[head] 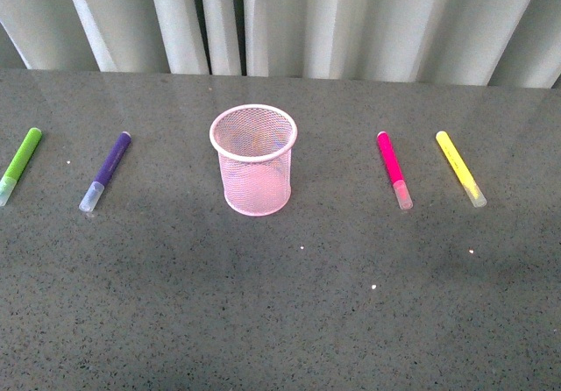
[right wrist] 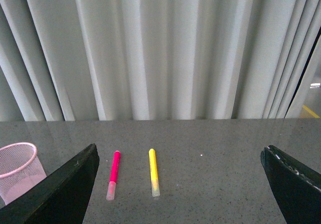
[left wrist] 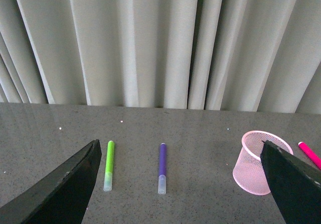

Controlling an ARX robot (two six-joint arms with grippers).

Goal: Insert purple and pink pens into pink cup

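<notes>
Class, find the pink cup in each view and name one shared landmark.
Front view: pink cup stands mid-table, between purple pen and pink pen.
Left wrist view: pink cup between purple pen and pink pen.
Right wrist view: pink cup cut off at the frame edge, beside pink pen.
Shared landmark: pink pen.

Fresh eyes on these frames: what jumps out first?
The pink cup stands upright and empty in the middle of the grey table. Four markers lie flat beside it: lime green marker and purple pen on its left, pink pen and yellow marker on its right.
</notes>
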